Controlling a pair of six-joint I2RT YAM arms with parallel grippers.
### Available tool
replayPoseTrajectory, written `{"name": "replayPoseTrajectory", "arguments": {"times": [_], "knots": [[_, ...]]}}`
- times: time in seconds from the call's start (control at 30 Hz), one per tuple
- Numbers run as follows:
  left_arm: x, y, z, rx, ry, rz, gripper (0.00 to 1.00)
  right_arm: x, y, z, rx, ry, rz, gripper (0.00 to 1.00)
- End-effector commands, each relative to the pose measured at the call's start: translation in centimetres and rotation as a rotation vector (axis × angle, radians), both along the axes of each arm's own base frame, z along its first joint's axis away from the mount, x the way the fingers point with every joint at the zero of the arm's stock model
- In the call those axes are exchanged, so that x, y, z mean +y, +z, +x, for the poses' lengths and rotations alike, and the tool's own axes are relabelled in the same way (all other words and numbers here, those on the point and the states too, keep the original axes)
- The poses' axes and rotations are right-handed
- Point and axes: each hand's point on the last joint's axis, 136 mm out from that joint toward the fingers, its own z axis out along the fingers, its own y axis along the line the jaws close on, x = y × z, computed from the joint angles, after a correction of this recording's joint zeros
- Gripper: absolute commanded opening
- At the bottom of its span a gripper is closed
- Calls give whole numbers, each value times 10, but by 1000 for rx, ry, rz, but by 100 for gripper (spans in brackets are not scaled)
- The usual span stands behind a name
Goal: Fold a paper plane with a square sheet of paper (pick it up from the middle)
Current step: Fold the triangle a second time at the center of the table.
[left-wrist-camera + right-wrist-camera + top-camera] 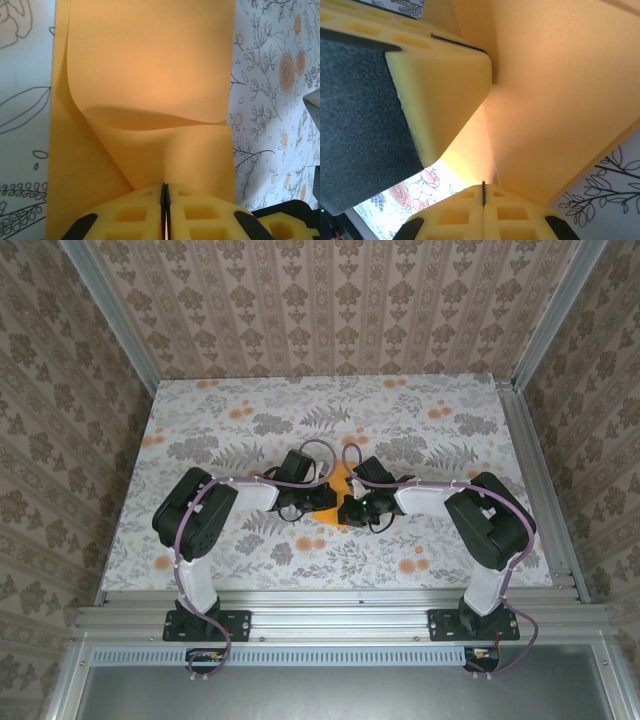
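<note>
Floral surface (200, 420) carries the orange sheet of paper (150, 75) at its centre, betw. both arms, one flap lifted and curling over. The left gripper (165, 192) is part open over the paper and the right gripper (483, 187) pinches it tight, prob. steadying the fold for creasing.

bright orange paper sheet (150, 75), flap curled up.

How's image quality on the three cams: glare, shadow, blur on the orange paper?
Top external: even light, sharp, orange paper largely hidden under the arms. Left wrist: paper crisp, soft shadow under its curled fold, floral cloth washed pale. Right wrist: bright warm glow along the paper's crease, no hard glare.
</note>
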Motion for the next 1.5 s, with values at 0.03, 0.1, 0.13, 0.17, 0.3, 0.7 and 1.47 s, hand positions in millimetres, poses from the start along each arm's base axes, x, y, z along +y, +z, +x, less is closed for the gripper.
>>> {"name": "replayPoseTrajectory", "arguments": {"times": [0.03,0.1,0.13,0.17,0.3,0.7,1.47], "knots": [[23,-46,-17,94,12,122,12,-10,-10,-3,16,-7,-43,4],[22,-47,-16,96,12,122,12,-10,-10,-4,21,-5,-36,4],[22,-47,-16,98,12,121,12,-10,-11,-5,24,-3,-34,4],[22,-48,-16,99,12,122,12,-10,-11,-5,27,-2,-33,4],[22,-48,-15,100,15,123,12,-11,-17,-10,42,-5,-23,4],[20,-43,-7,98,27,108,11,-21,-32,-24,81,-11,-47,4],[17,3,41,59,73,-10,12,-36,-55,-43,122,1,-99,2]]}}
